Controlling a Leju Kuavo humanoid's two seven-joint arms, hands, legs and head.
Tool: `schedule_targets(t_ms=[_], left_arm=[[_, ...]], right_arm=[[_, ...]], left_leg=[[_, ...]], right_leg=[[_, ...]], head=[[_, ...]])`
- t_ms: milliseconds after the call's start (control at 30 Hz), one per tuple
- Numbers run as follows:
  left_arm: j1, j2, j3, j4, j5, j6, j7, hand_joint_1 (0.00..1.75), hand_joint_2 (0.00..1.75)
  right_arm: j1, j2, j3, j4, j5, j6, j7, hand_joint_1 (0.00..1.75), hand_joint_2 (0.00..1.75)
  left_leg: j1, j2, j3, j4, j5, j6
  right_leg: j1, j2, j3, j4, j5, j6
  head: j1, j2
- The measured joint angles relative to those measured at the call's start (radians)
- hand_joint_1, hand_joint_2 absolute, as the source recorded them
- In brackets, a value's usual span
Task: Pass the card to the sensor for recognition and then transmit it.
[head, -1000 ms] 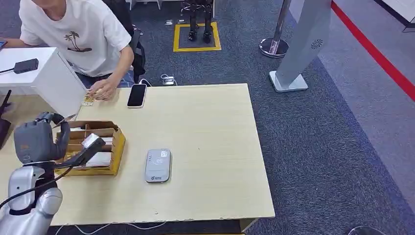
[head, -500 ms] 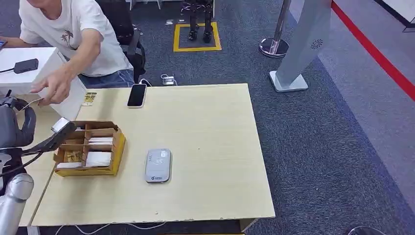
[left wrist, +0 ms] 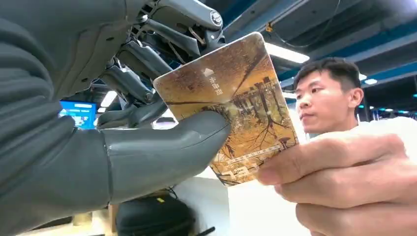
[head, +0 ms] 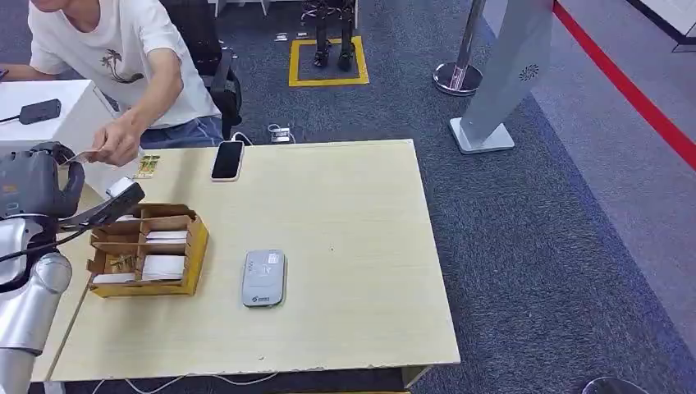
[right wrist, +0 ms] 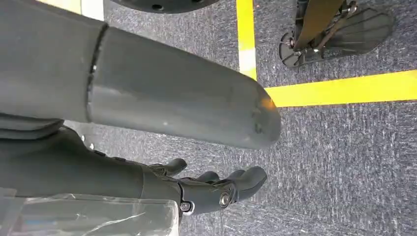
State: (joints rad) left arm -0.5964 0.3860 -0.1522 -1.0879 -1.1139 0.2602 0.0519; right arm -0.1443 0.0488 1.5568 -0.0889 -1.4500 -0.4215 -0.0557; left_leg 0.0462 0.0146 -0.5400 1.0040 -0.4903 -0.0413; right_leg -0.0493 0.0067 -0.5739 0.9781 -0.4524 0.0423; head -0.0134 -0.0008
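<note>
Left hand (left wrist: 123, 128): grasping the card (left wrist: 231, 105) between the thick thumb and the darker fingers; it sits at the left edge of the head view, raised over the left side of the worktop (head: 345, 213).
Card: a brown scenic print, held flat-face to the wrist camera; its free end points away from the hand toward the person, and the person's hand (left wrist: 344, 184) already pinches that far corner.
Key relation: both hands touch the card at once, one at each end, so the hand-over turns on the thumb letting go; I judge the transmit step is under way.
Right hand (right wrist: 216, 189): grasping nothing, fingers open and extended, hanging over carpet with yellow floor tape; far from the card, so the left arm is the nearer one.
Sensor (head: 264, 277): grey reader lying flat at centre of the head view, well apart from the card.
Cardboard tray (head: 148, 250): left of the sensor, holding more cards.
Smartphone (head: 227, 159): upper left, near the person.
</note>
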Motion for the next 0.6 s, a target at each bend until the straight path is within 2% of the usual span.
schedule_targets(t_ms=[167, 200, 333, 367, 433, 467, 600], left_arm=[[-0.029, -0.026, -0.03, 0.021, -0.001, -0.025, 0.0, 1.73, 1.75], [-0.035, -0.032, -0.038, 0.025, -0.003, -0.031, 0.0, 0.0, 1.75], [-0.051, -0.053, -0.063, 0.038, 0.0, -0.042, -0.001, 0.0, 1.75], [-0.054, -0.058, -0.069, 0.039, 0.005, -0.042, -0.001, 0.0, 0.0], [-0.055, -0.064, -0.077, 0.04, 0.015, -0.04, -0.002, 0.0, 0.0], [-0.055, -0.067, -0.081, 0.04, 0.018, -0.04, -0.002, 0.0, 1.75], [-0.055, -0.072, -0.092, 0.039, 0.05, -0.063, -0.002, 0.0, 1.75]], right_arm=[[-0.002, -0.001, 0.0, 0.0, 0.005, 0.002, 0.001, 0.0, 0.0], [-0.002, -0.001, 0.0, 0.0, 0.005, 0.002, 0.004, 0.0, 0.0], [-0.001, -0.001, 0.0, 0.0, 0.005, 0.002, 0.007, 0.0, 0.0], [-0.001, -0.001, 0.0, 0.0, 0.005, 0.002, 0.007, 0.0, 0.0], [-0.001, -0.002, 0.0, 0.0, 0.005, 0.002, 0.006, 0.0, 0.0], [-0.001, -0.002, 0.0, 0.0, 0.005, 0.002, 0.003, 0.0, 0.0], [-0.001, -0.003, 0.0, 0.0, 0.001, 0.002, -0.001, 0.0, 0.0]], left_leg=[[0.0, -0.001, -0.002, 0.0, 0.0, 0.0], [0.0, -0.001, -0.002, 0.0, 0.0, 0.0], [0.0, -0.001, -0.002, 0.0, 0.0, 0.0], [0.0, -0.001, -0.002, 0.0, 0.0, 0.0], [0.0, -0.001, -0.002, 0.0, 0.0, 0.0], [0.0, -0.001, -0.002, 0.0, 0.0, 0.0], [0.0, -0.001, -0.002, 0.0, 0.0, 0.0]], right_leg=[[0.0, -0.001, -0.001, 0.0, 0.0, 0.0], [0.0, -0.001, -0.001, 0.0, 0.0, 0.0], [0.0, -0.001, -0.001, 0.0, 0.0, 0.0], [0.0, -0.001, -0.001, 0.0, 0.0, 0.0], [0.0, -0.001, -0.001, 0.0, 0.0, 0.0], [0.0, -0.001, -0.001, 0.0, 0.0, 0.0], [0.0, -0.001, -0.001, 0.0, 0.0, 0.0]], head=[[0.0, 0.0], [0.0, 0.0], [0.0, 0.0], [0.0, 0.0], [0.0, 0.0], [0.0, 0.0], [0.0, 0.0]])
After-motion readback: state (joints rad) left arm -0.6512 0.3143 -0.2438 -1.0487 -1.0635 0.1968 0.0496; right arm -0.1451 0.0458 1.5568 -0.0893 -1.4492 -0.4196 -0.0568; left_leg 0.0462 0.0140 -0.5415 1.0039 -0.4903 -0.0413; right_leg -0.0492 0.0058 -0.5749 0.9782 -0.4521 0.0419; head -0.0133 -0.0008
